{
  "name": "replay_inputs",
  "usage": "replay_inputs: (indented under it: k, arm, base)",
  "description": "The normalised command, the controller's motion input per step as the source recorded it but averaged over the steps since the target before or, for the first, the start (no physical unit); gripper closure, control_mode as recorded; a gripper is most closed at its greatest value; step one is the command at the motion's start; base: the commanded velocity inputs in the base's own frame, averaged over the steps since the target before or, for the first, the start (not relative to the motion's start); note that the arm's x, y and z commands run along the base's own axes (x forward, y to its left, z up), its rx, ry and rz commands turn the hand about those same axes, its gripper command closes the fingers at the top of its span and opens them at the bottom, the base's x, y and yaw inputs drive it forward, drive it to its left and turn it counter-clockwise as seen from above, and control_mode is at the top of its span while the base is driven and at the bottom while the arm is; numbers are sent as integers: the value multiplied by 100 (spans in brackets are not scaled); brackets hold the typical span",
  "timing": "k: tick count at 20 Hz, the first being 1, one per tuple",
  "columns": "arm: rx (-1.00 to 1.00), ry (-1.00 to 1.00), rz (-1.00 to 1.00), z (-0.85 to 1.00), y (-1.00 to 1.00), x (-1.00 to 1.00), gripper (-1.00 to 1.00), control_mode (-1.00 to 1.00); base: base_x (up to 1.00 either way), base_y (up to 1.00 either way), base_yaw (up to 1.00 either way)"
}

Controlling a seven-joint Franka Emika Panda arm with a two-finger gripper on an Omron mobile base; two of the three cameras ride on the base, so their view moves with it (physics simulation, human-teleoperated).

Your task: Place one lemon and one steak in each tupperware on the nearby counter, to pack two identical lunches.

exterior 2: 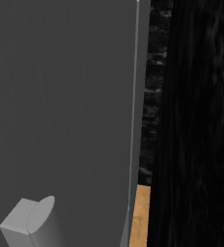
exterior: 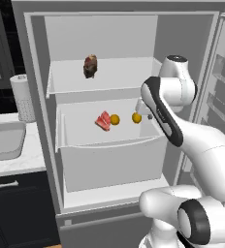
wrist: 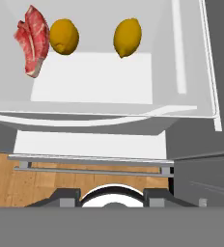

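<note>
White arm links rise from the lower right of the left base view and reach into the open fridge (exterior: 37, 97). Its end effector (exterior: 142, 107) sits at the right side of the fridge drawer (exterior: 109, 160); whether the fingers stand apart or together cannot be told, and nothing shows between the finger tips at the bottom of the hand view.

That drawer, an open white bin, holds 3 things: 1 raw steak (exterior: 103, 121) at the left, standing on edge, 1 lemon (exterior: 115, 119) touching or just beside it, and a second lemon (exterior: 136, 117) apart to the right, near the end effector. From the hand view the same 3 lie in a row along the far side of the bin: steak (wrist: 33, 40), lemon (wrist: 64, 36), second lemon (wrist: 127, 37).

On the fridge shelf (exterior: 104, 77) above stands a second steak (exterior: 90, 66), brownish and upright, alone.

Left of the fridge, the worktop (exterior: 29, 157) carries a grey tupperware and a paper towel roll (exterior: 22, 97). Wooden floor (wrist: 36, 178) shows below the drawer front.
</note>
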Motion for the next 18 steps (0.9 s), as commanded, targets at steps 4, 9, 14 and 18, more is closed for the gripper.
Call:
replay_inputs:
  k: [4,9,14,18]
  arm:
    - [4,0,0,-13,2,-6,-100,-100]
    - [1,-16,-6,-93,-2,-17,-100,-100]
    - [0,-37,-5,-79,0,0,-100,-100]
    - [0,-25,-5,-4,0,45,-100,-100]
  base:
    - [0,0,0]
    - [0,0,0]
    - [0,0,0]
    - [0,0,0]
